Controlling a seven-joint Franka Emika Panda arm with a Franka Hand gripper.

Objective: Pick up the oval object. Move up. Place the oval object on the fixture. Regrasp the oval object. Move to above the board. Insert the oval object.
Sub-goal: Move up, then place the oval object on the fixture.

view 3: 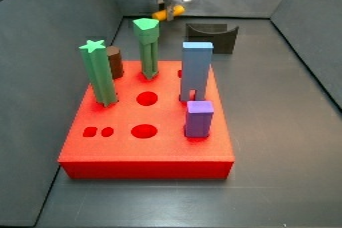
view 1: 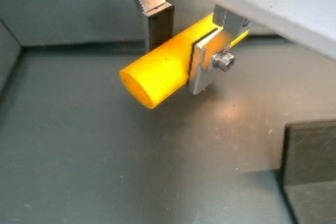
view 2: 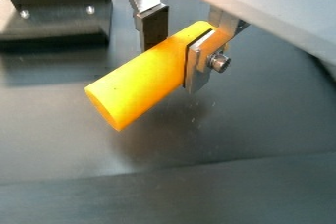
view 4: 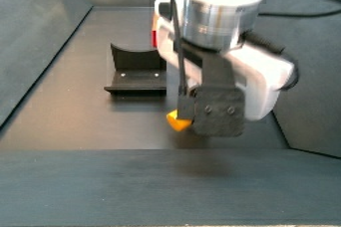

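You are looking at a gripper [view 1: 186, 43] with flat silver plate fingers [view 2: 199, 59] wearing dark pads, one plate showing a round silver screw [view 2: 219, 63]. In a side view, its wrist housing [view 4: 224, 27] is showing white over a dark grey block.

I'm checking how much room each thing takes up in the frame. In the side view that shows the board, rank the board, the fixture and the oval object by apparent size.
1. The board, by far the largest, though also nearest the camera.
2. The fixture, farther back.
3. The oval object, in view beyond a green peg, clamped in the gripper; its true size is unsure.
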